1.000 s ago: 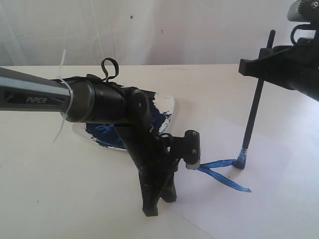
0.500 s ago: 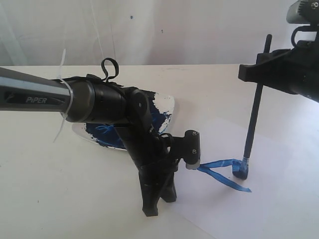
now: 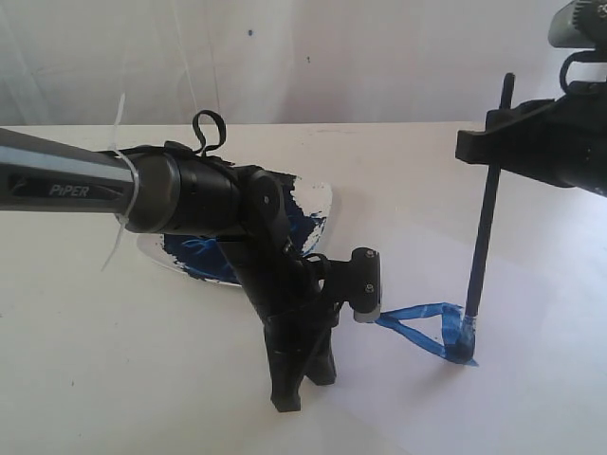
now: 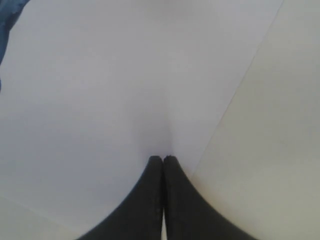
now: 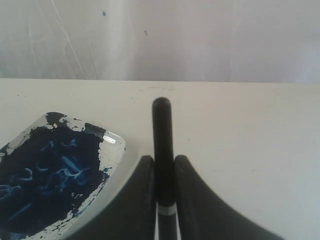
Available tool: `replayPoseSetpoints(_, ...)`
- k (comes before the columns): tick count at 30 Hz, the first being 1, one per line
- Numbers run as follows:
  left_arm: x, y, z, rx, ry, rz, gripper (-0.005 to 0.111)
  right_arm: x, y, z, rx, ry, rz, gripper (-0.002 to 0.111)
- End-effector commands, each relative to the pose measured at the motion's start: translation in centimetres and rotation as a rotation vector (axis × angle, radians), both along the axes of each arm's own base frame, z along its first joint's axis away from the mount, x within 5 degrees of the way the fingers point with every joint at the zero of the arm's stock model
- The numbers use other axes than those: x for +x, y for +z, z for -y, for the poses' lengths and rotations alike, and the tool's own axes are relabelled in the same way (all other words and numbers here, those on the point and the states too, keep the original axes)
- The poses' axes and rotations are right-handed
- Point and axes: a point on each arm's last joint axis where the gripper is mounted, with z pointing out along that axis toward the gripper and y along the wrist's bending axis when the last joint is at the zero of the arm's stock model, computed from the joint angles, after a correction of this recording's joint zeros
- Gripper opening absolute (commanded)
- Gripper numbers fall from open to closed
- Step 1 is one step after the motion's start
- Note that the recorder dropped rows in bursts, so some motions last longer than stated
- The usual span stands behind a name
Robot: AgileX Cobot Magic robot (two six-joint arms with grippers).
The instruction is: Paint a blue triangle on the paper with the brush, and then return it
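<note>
Paper (image 3: 541, 379): thin, limp sheet flat on table (image 3: 76, 360), likely to slide | left tool (image 4: 163, 161) tips together, set down near its edge | blue triangle (image 3: 417, 312) on the paper | brush (image 3: 482, 237): light, stiff, upright, bristles on the triangle's corner | right tool (image 5: 164, 165) clamped high on the handle, which I judge a sound hold.

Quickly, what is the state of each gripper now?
Left gripper: closed, empty.
Right gripper: closed on the brush.
</note>
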Motion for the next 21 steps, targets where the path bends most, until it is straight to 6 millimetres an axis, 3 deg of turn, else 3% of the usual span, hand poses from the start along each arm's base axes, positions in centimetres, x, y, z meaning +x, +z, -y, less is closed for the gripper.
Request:
replayPoseSetpoints(1, -0.4, -0.1, 0.2, 0.004, -0.006, -0.024, 0.000, -0.2, -0.1, 0.1, -0.015, 0.010, -0.019, 0.000)
replayPoseSetpoints(16, -0.3, 0.1, 0.2, -0.002, -0.003, -0.015, 0.000, -3.1, 3.6, 1.4, 0.033, 0.018, 0.136, 0.000)
replayPoseSetpoints(21, -0.5, 2.6, 0.0, -0.044, 0.020, 0.022, 0.000, -4.6, 5.2, 2.1, 0.052, 0.020, 0.211, 0.000)
